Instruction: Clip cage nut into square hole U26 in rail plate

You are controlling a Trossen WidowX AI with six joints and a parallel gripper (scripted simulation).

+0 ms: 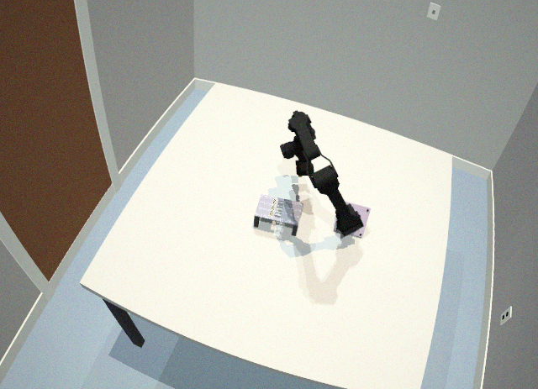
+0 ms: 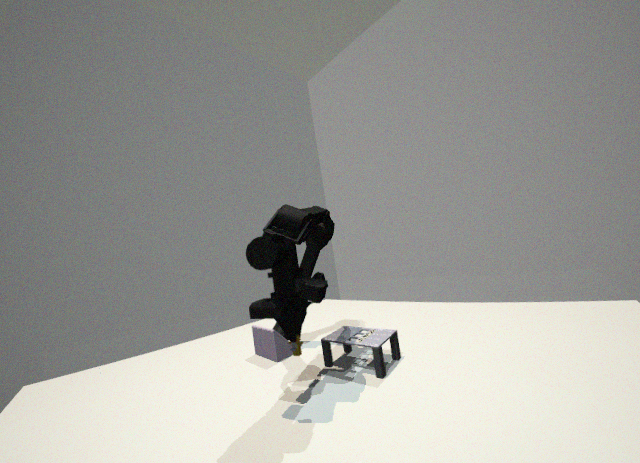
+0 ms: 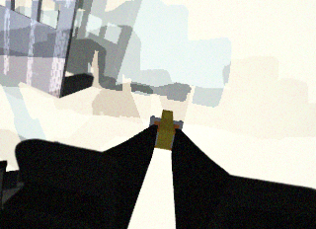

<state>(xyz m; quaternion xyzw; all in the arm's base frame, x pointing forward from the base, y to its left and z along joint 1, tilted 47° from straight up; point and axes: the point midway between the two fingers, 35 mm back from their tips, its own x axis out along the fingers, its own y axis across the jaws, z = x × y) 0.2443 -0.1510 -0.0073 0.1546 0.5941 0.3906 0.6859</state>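
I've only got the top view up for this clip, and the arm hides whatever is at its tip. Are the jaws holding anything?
Observer: Yes. In the wrist view they are shut on the olive-yellow cage nut.
Operator: Is it in the rail plate yet?
Observer: No. In the exterior view the nut is off to one side, with a gap between it and the plate.
Operator: From above I make out two legs under the plate. Is that all?
Observer: No, the exterior view shows four, holding it up off the table.
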